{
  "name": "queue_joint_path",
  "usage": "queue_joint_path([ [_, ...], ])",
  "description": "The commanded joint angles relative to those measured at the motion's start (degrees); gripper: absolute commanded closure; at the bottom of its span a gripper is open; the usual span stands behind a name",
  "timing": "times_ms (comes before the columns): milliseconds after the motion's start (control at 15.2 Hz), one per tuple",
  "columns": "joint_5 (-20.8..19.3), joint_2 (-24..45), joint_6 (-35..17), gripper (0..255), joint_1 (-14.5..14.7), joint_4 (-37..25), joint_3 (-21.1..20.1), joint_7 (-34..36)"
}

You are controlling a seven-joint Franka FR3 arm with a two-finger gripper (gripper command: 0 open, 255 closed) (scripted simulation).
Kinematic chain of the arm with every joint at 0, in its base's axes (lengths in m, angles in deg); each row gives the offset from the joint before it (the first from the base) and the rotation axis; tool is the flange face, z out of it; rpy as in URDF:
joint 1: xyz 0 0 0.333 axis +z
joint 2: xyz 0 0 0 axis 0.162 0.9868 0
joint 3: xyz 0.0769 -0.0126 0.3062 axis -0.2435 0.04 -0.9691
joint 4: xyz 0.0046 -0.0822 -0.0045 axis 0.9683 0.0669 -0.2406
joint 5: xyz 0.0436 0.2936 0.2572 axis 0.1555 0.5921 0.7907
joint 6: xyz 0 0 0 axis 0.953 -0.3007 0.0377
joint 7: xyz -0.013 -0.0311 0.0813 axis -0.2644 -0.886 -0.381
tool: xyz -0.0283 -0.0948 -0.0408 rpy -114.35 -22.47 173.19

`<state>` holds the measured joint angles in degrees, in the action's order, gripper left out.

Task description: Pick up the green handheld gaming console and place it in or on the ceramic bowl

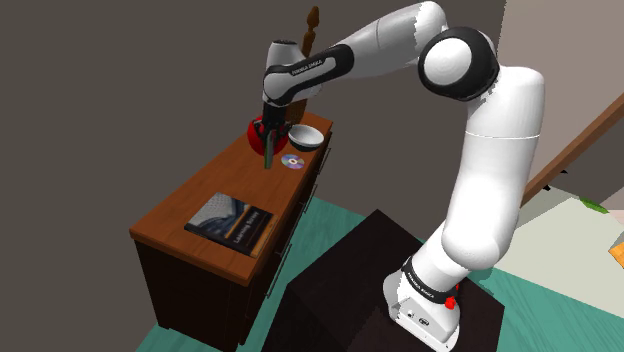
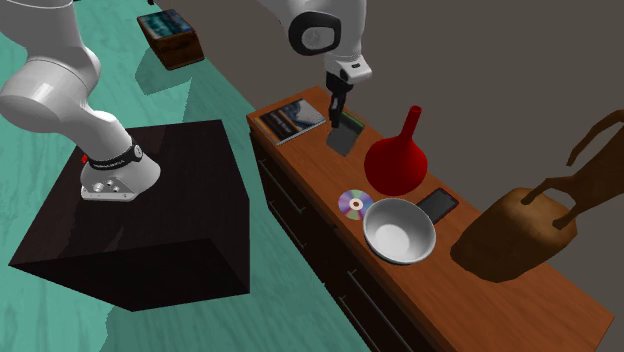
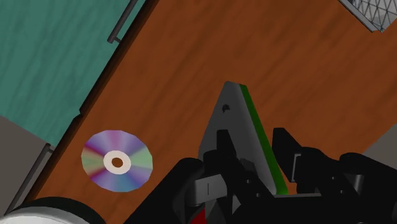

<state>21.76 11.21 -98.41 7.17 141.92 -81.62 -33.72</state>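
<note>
The gripper point(image 2: 337, 110) is clenched on the console point(image 2: 345, 136). Its two fingers squeeze the top end, one on each flat side, so the console hangs straight down like a card. The console has a dark grey face and a green edge. It looks lifted a little off the dresser point(image 2: 470, 285), just beside the red vase point(image 2: 397, 162).

I think it is held by one end so the low end is free and can go into the bowl point(image 2: 385, 225) first.

The bowl sits further along the dresser, past the vase. A shiny disc point(image 2: 354, 204) lies just beside it, and a black phone point(image 2: 437, 204) lies flat near its other side. The bowl has nothing in it, so there is room. It is round and not deep, and the console is long. So I think the console will lean on the rim and not lie flat.

The vase is tall with a narrow neck. I cannot see what is inside it. It stands close to the way to the bowl, so the console could bump it.
</note>
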Motion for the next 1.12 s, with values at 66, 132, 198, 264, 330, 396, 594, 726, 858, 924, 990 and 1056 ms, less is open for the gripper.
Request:
queue_joint_path([
  [66,0.2,-1.4,1.8,255,-0.1,-0.4,-0.1,-0.2],
  [132,0.3,-1.8,2.5,255,-0.1,-0.6,-0.1,-0.2],
  [198,0.3,-2.2,3.1,255,-0.1,-0.9,-0.2,-0.3],
  [264,0.4,-2.6,3.7,255,-0.1,-1.2,-0.2,-0.3],
  [330,0.4,-2.9,4.3,255,-0.1,-1.4,-0.2,-0.4],
  [396,0.5,-3.3,5.0,255,-0.1,-1.7,-0.2,-0.4],
  [594,0.6,-4.3,6.9,255,-0.2,-2.6,-0.3,-0.6],
  [726,0.7,-5.0,8.2,255,-0.2,-3.3,-0.3,-0.7],
  [858,0.8,-5.5,9.5,255,-0.2,-4.0,-0.4,-0.8],
  [924,0.9,-5.8,10.1,255,-0.2,-4.4,-0.4,-0.8],
  [990,1.0,-5.4,10.5,255,-1.0,-5.2,0.0,-2.0],
  [1056,1.1,-4.9,10.9,255,-1.7,-6.2,0.4,-3.2],
])
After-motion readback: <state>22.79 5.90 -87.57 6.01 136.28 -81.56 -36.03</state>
